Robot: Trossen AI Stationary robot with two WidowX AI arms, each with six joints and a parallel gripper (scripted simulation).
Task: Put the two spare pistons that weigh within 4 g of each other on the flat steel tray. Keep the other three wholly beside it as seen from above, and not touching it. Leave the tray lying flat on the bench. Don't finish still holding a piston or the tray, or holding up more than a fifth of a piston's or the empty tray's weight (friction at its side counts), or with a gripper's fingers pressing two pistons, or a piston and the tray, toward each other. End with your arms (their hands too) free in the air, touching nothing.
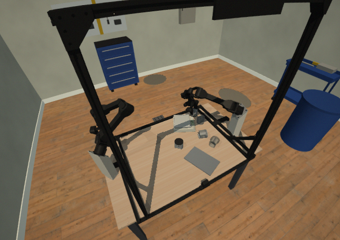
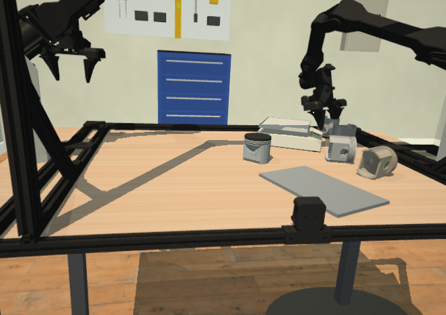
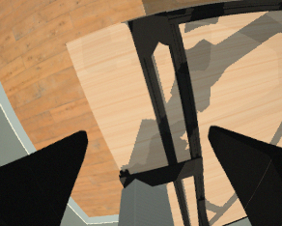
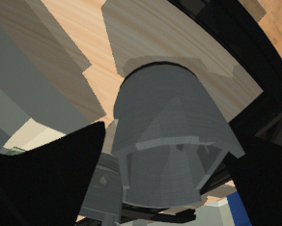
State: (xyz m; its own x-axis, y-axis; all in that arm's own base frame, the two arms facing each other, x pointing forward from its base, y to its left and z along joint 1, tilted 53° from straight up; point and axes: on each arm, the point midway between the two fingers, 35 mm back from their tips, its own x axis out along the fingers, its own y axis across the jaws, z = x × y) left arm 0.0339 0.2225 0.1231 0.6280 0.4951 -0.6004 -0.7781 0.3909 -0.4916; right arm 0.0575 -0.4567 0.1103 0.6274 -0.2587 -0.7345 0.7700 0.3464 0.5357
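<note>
The flat grey steel tray [image 2: 323, 189] lies on the bench, also in the overhead view [image 1: 201, 160]. A dark-topped piston [image 2: 256, 147] stands upright to its left. A silver piston [image 2: 340, 148] and a grey piston [image 2: 377, 162] lie on their sides behind the tray. Another grey piston [image 2: 346, 130] sits by the far frame rail. My right gripper [image 2: 327, 119] is open and low around a fifth grey piston [image 4: 171, 143] next to the scale; its fingers stand either side of it. My left gripper [image 2: 70, 74] is open and empty, high at the left.
A white weighing scale [image 2: 290, 132] sits at the back of the bench beside the right gripper. Black frame rails [image 2: 231, 233] edge the bench, with a small black block [image 2: 307, 213] on the front rail. A second small piston [image 4: 106, 188] shows in the right wrist view.
</note>
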